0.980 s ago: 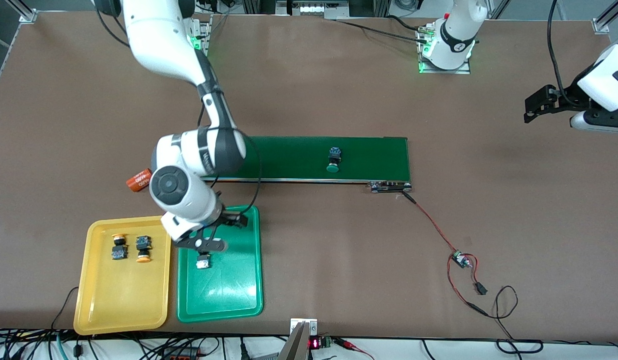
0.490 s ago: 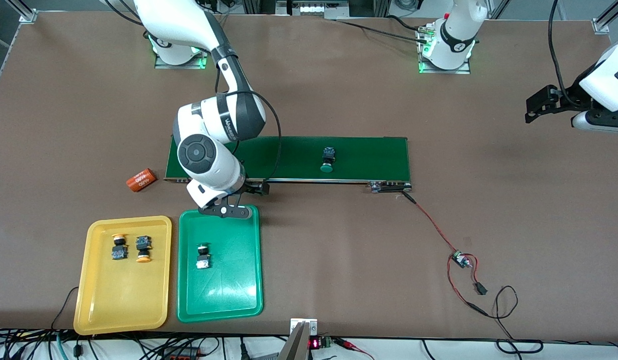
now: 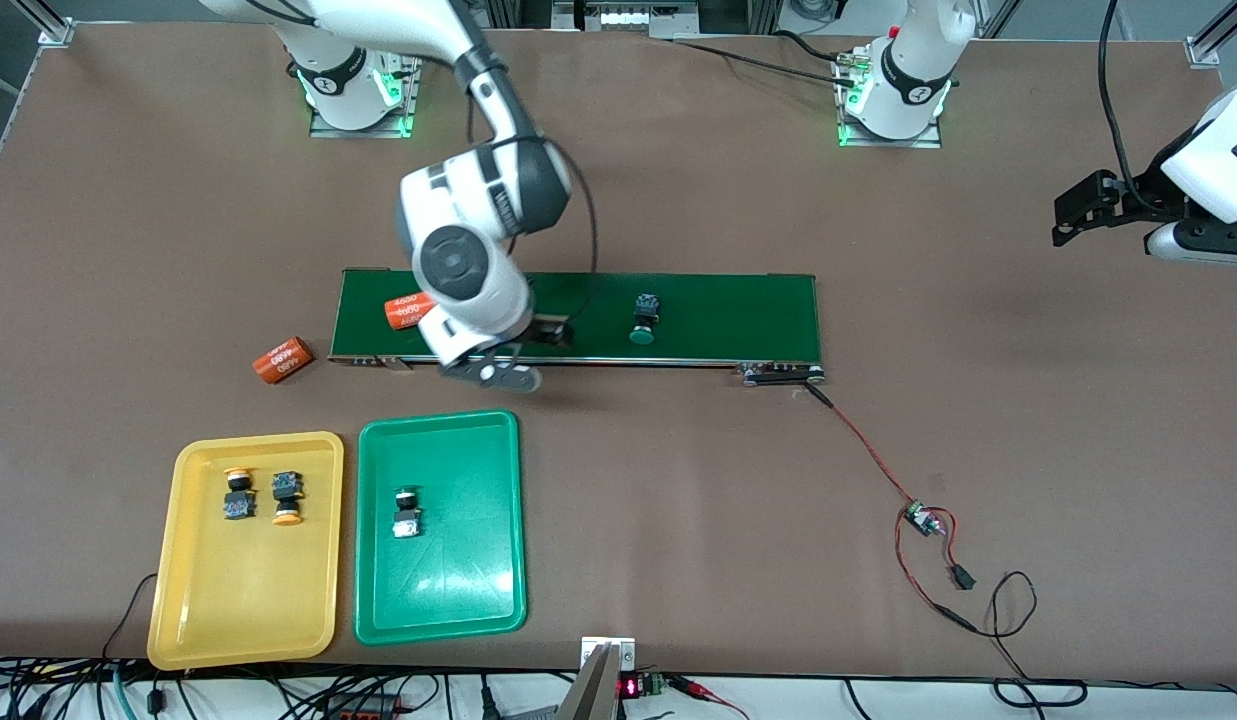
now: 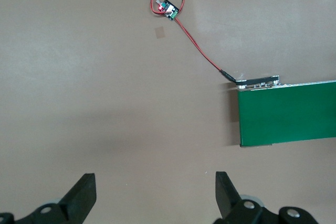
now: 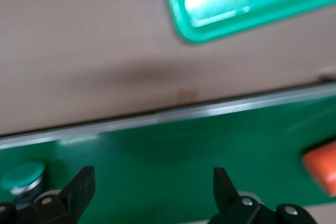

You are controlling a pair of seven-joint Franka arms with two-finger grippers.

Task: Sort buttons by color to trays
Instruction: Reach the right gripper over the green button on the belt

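Jaws wide and empty: your right gripper (image 3: 523,352) hangs over the belt (image 3: 718,310) beside the green button (image 3: 642,320); left gripper (image 3: 1076,210) waits open. Small, light, rigid—pinch its squarish body, not the slick cap.

White arms (image 3: 468,270), dark grey joints, black cables, black claws (image 3: 523,355)

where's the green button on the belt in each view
Front view: the green button lies on the conveyor belt, past the right end effector toward the left arm's end.
Right wrist view: its green cap shows at the frame's edge beside one finger.
Left wrist view: not in it; only the belt's end shows.
Shared landmark: the green belt.
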